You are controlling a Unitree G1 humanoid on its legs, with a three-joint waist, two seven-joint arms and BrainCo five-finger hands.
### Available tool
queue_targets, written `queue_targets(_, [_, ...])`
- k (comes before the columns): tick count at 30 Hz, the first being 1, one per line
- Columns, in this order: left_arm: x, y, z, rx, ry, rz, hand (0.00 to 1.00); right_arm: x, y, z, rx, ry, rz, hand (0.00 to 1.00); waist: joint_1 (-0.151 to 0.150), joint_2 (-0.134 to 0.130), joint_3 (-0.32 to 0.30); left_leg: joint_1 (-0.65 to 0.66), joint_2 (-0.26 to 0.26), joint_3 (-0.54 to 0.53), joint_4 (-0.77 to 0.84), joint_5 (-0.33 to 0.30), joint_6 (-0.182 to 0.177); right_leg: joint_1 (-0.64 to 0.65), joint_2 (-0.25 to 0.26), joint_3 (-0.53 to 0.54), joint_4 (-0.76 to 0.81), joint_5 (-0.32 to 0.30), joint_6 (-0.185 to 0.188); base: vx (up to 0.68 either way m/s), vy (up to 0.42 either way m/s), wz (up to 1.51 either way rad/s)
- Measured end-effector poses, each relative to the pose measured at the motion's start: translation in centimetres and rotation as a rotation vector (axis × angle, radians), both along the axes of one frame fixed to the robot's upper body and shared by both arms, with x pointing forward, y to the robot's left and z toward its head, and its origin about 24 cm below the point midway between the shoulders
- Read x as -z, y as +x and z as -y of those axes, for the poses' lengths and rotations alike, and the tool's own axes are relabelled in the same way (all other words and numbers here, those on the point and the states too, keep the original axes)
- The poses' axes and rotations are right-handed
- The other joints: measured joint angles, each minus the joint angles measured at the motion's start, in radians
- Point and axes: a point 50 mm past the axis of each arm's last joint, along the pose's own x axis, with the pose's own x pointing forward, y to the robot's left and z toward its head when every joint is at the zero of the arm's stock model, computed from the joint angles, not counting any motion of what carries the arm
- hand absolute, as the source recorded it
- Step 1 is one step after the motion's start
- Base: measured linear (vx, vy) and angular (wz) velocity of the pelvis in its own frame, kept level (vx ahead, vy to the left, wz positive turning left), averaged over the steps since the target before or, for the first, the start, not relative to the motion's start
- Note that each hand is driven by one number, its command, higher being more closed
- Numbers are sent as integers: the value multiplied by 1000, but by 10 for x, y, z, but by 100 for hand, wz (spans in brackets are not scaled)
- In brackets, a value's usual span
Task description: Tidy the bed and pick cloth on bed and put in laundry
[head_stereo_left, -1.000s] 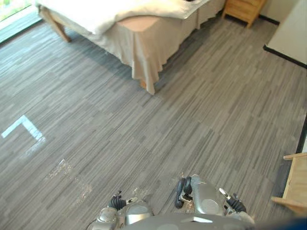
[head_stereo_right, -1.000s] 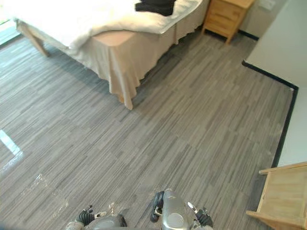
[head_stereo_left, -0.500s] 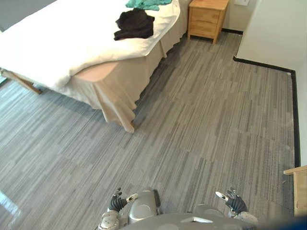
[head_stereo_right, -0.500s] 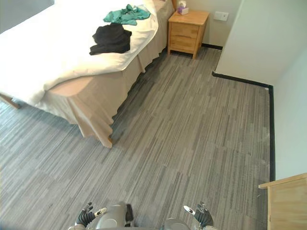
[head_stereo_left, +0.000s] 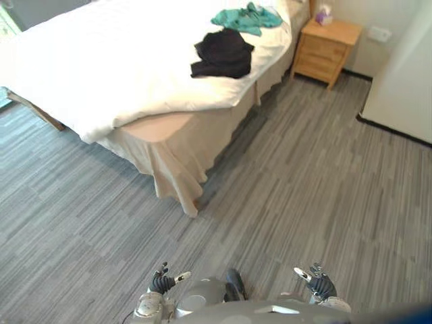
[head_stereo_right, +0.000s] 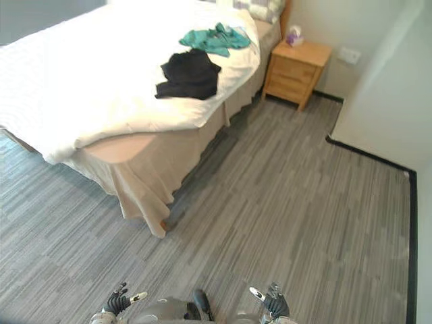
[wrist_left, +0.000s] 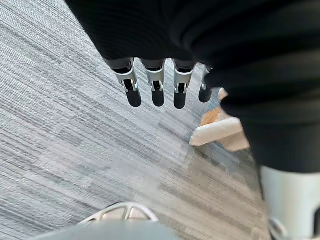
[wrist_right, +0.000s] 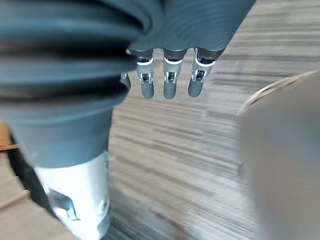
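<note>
1. Cloth is lying on the bed (head_stereo_left: 101, 74), well apart from both hands: a black cloth (head_stereo_left: 223, 55) and a green cloth (head_stereo_left: 246, 17).
2. The left hand (head_stereo_left: 160, 281) is hanging low at the robot's side. Its fingers (wrist_left: 158, 92) are pointing down in a straight row, a little apart from each other, and they are holding nothing.
3. The right hand (head_stereo_left: 318, 283) is hanging in the same way on the other side. Its fingers (wrist_right: 169, 86) are also straight, side by side, and they are gripping nothing.
4. The grey striped floor (head_stereo_left: 304, 189) is showing under both hands and is stretching between the robot and the bed.
5. The bed is standing ahead and to the left. A white cover (head_stereo_left: 81, 94) is lying over it, and a beige bed skirt (head_stereo_left: 172, 158) is hanging down at the near corner.
6. The black cloth is lying crumpled near the right edge of the cover. The green cloth is lying just behind it, closer to the pillow (head_stereo_right: 260, 8).
7. A wooden bedside table (head_stereo_left: 327, 44) is standing beside the head of the bed, and a tissue box (head_stereo_left: 324, 13) is sitting on top of it.
</note>
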Motion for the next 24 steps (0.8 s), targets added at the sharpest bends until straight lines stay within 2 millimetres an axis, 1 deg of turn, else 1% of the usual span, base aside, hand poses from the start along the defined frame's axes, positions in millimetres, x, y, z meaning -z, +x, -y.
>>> queue_targets(1, [0, 1, 1, 6, -6, 0, 0, 1, -7, 2, 8, -10, -15, 0, -1, 6, 5, 48, -10, -62, -35, 9, -10, -44, -2, 1, -24, -33, 18, 261, 21, 152])
queue_targets(2, [0, 2, 1, 7, -7, 1, 0, 1, -11, 2, 13, -11, -26, 0, -2, 6, 4, 67, -15, -102, -47, 12, -13, -65, 1, 3, -55, -44, 18, 277, -31, 180])
queue_targets(3, [0, 3, 1, 6, -13, 3, 0, 3, -21, -1, 33, -5, -50, 0, -8, 5, 5, 95, -17, -178, -62, 11, -18, -101, 12, 16, -153, -60, 28, 302, -66, 192])
queue_targets(4, [-1, 6, 2, 8, -20, 10, 0, 4, -23, -1, 70, 3, -49, 0, -16, 5, 5, 112, -17, -249, -73, 13, -25, -117, 39, 64, -309, -59, 29, 300, -78, 193])
queue_targets(5, [0, 5, 2, 9, -26, 8, 0, 4, -23, -2, 80, 8, -49, 0, -19, 3, 4, 121, -17, -283, -82, 15, -32, -122, 54, 95, -393, -58, 31, 296, -95, 174])
queue_targets(6, [0, 5, 2, 15, -27, 7, 0, 4, -24, -1, 96, 13, -45, 0, -21, 2, 5, 137, -14, -331, -98, 15, -45, -131, 78, 146, -534, -40, 37, 247, -88, 120])
queue_targets(7, [0, 5, 3, 14, -28, 6, 0, 4, -25, -1, 102, 15, -49, 0, -18, 2, 6, 149, -12, -349, -106, 14, -47, -131, 86, 160, -593, -22, 32, 345, -126, 114])
queue_targets(8, [1, 2, 3, 13, -27, 0, 0, 4, -23, -2, 96, 18, -45, 0, -15, 3, 7, 174, -6, -379, -116, 6, -63, -132, 104, 172, -683, 25, 16, 384, -149, 66])
queue_targets(9, [1, -1, 2, -10, -31, 1, 0, 4, -21, -2, 89, 16, -37, 0, -12, 2, 7, 200, 3, -395, -114, -8, -86, -133, 120, 171, -735, 75, -7, 470, -199, 49])
queue_targets(10, [1, -2, 2, -19, -31, 2, 0, 4, -21, -3, 83, 15, -35, 0, -10, 0, 6, 210, 8, -396, -110, -14, -96, -133, 132, 167, -752, 101, -19, 402, -181, 20])
queue_targets(11, [1, -3, 0, -32, -30, 9, 0, 4, -20, -5, 68, 17, -34, 0, -6, -4, 5, 228, 17, -392, -101, -36, -134, -128, 158, 164, -787, 155, -41, 406, -199, 12])
queue_targets(12, [0, -3, -2, -45, -27, 20, 0, 4, -19, -7, 51, 22, -32, 0, -5, -14, 0, 230, 19, -383, -89, -53, -162, -126, 169, 162, -811, 215, -71, 409, -204, 18])
queue_targets(13, [0, -2, 3, -53, -37, 23, 0, 2, -11, -5, 40, 17, -13, 0, -7, -3, 2, 231, 43, -368, -73, -72, -187, -119, 184, 149, -803, 216, -85, 401, -196, 19])
queue_targets(14, [0, 2, 6, -49, -45, 40, 0, 1, -7, -1, 25, 7, -8, 0, -6, 11, 6, 231, 61, -363, -57, -78, -198, -113, 196, 131, -801, 209, -97, 383, -184, 18])
queue_targets(15, [-1, 6, 8, -45, -51, 57, 0, 0, -3, 1, 5, -1, -3, 0, -9, 22, 14, 224, 76, -352, -37, -83, -206, -110, 206, 114, -794, 186, -119, 362, -173, 8])
queue_targets(16, [-2, 9, 10, -44, -54, 66, 0, -1, 4, 3, -29, -9, 4, 0, -10, 28, 20, 212, 87, -335, -5, -86, -211, -108, 214, 108, -787, 172, -125, 408, -203, 11])
queue_targets(17, [-3, 12, 8, -43, -51, 76, 0, -2, 9, 1, -69, -13, 6, 0, -10, 24, 23, 173, 92, -312, 95, -90, -217, -90, 213, 104, -791, 144, -134, 368, -200, 19])
queue_targets(18, [-4, 15, 6, -48, -50, 89, 0, -2, 11, 0, -87, -12, 2, 0, -10, 18, 31, 109, 95, -295, 250, -93, -225, -57, 210, 105, -811, 122, -134, 302, -176, 29])
queue_targets(19, [-6, 22, 8, -59, -63, 115, 0, -3, 17, 3, -128, -30, -1, 0, 0, 21, 50, 25, 137, -242, 454, -141, -225, -9, 213, 101, -833, 103, -155, 223, -136, 20])
queue_targets(20, [-7, 24, 9, -63, -70, 128, 0, -3, 15, 5, -143, -37, -16, 0, 8, 29, 55, 5, 161, -218, 505, -167, -215, 15, 215, 96, -839, 98, -155, 196, -102, 10])
queue_targets(21, [-7, 25, 10, -61, -75, 139, 0, -2, 14, 6, -167, -46, -35, 0, 12, 24, 58, -27, 194, -198, 511, -191, -207, 52, 212, 84, -848, 95, -143, 182, -60, 5])
queue_targets(23, [-7, 23, 10, -73, -83, 139, 0, -3, 20, 5, -184, -50, -29, 0, 13, 24, 58, -41, 208, -207, 376, -194, -214, 88, 198, 86, -864, 87, -132, 159, -6, 0])
queue_targets(24, [-7, 24, 11, -66, -85, 140, 0, -4, 24, 5, -203, -54, -23, 0, 9, 28, 58, -46, 214, -211, 233, -150, -233, 99, 190, 90, -871, 83, -116, 151, 72, -14])
